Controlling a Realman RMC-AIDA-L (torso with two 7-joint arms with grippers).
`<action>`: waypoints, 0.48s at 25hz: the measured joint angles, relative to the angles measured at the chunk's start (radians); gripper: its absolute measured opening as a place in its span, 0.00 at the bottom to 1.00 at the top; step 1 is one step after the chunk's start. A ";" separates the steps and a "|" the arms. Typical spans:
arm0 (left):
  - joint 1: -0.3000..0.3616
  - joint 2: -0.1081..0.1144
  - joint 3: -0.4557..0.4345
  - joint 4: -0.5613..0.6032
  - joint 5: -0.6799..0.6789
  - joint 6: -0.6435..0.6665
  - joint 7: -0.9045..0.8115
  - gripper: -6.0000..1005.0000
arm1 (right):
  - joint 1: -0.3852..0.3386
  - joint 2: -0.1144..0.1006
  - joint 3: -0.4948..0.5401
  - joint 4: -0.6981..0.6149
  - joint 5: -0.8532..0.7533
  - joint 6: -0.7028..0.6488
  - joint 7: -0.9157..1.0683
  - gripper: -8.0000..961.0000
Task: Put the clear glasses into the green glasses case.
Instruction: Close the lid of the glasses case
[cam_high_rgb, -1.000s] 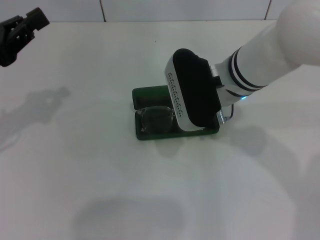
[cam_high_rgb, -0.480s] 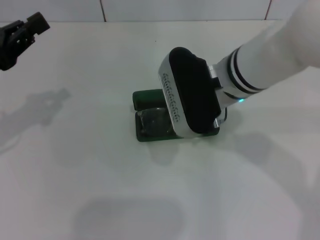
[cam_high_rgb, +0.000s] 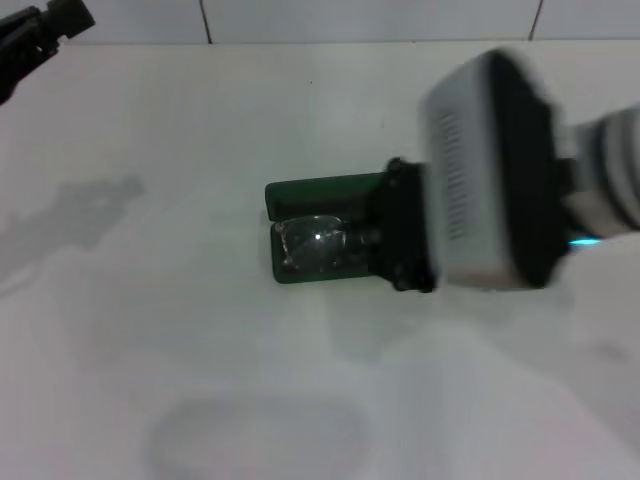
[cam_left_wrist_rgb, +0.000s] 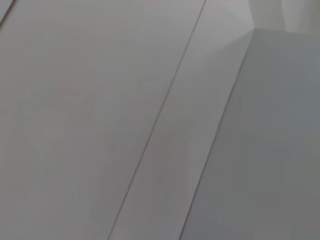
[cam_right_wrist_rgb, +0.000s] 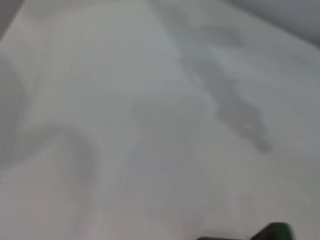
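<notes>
The green glasses case (cam_high_rgb: 322, 190) lies open in the middle of the white table, its lid flat toward the back. The clear glasses (cam_high_rgb: 316, 244) rest inside its front half, and one lens catches a glint. My right gripper (cam_high_rgb: 398, 238) hangs over the right end of the case, with its dark fingers blurred by motion and covering that end. A sliver of the case (cam_right_wrist_rgb: 274, 232) shows in the right wrist view. My left gripper (cam_high_rgb: 42, 24) is parked at the far left back corner, well away from the case.
The white table (cam_high_rgb: 200, 380) spreads around the case on all sides. A tiled wall (cam_high_rgb: 300, 18) runs along the back edge. The left wrist view shows only pale wall panels.
My right arm has swung to the right and turned, moving off the case top and uncovering more of the glasses. The left gripper has drifted up toward the corner.
</notes>
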 joint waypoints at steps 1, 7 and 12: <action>0.000 0.003 0.000 0.010 0.001 0.003 -0.008 0.10 | -0.049 -0.003 0.033 -0.039 0.035 -0.008 -0.005 0.16; -0.020 0.016 0.010 0.070 0.052 0.005 -0.048 0.10 | -0.248 -0.010 0.364 -0.093 0.324 -0.105 -0.087 0.16; -0.175 -0.007 0.009 0.066 0.224 -0.051 -0.065 0.10 | -0.292 -0.011 0.716 0.061 0.482 -0.287 -0.187 0.16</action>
